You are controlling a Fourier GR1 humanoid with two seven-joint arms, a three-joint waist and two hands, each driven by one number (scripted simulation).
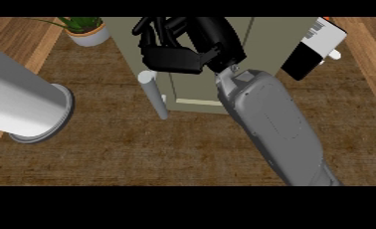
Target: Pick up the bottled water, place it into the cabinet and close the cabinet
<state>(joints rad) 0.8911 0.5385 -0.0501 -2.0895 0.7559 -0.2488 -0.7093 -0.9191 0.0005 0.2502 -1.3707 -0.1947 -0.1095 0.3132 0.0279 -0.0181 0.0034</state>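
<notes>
The right hand (172,49) hangs curled over the cabinet (268,39) at the counter's far edge, holding nothing I can see, the bottle hidden, so placing seems done and closing too.

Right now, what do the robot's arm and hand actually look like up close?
One arm shows fully: a smooth grey forearm, rounded and broad like a shell, with a faint oval panel line on top. It narrows to a small metal wrist joint, then a black hand with a boxy palm and slim black fingers. No cables or markings show. At left, the plain pale cylinder is an object standing on the table, not an arm.
</notes>
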